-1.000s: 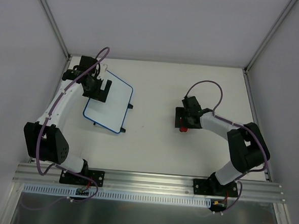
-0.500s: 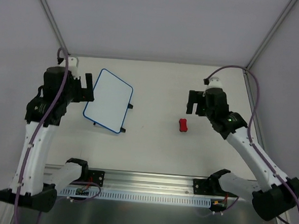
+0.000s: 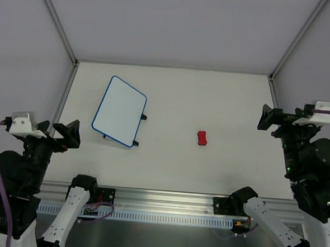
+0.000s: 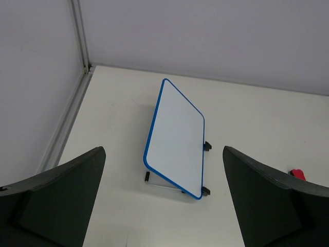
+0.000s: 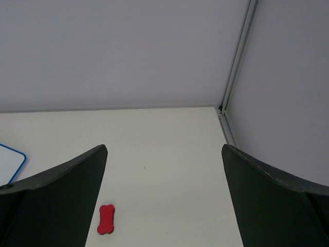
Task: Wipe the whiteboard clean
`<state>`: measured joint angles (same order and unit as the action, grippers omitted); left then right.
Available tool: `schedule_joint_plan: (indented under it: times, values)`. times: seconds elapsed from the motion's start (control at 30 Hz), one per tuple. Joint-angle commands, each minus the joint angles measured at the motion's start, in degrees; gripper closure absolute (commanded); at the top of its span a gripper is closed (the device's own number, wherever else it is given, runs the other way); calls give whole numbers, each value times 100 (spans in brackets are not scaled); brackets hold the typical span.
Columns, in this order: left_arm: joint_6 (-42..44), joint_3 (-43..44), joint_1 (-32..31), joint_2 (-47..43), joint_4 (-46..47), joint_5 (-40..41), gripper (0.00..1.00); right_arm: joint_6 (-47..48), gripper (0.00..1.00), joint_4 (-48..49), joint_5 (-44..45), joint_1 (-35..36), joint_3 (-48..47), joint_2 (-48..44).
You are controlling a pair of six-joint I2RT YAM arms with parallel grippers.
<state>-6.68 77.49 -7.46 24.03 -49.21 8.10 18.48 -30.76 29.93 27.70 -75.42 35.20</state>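
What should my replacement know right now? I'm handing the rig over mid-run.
Left hand: open, empty, raised near the left edge of the table.
Right hand: open, empty, raised near the right edge.
Whiteboard: on the table, left of centre.
Red eraser: lies loose to the board's right, apart from it.
Done: the board face looks blank.
Left: probably nothing; check up close for faint marks.

Wide gap between whiteboard (image 3: 120,110) and red eraser (image 3: 202,138)

Overhead view of whole table (image 3: 211,98); high, distant wrist views inward, whiteboard (image 4: 177,139) in both.
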Motion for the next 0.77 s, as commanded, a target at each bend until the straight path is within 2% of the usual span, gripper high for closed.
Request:
schedule_joint_plan:
  times: [0.0, 0.43, 0.73]
  values:
    - [44, 248, -1, -170, 34, 235, 1, 630, 1, -79, 285, -19, -358, -110]
    - [0, 275, -1, -224, 8, 122, 1, 753, 1, -35, -198, -28, -764, -14]
    - [-150, 178, -1, -118, 17, -97, 1, 762, 1, 71, -462, -19, -562, -136]
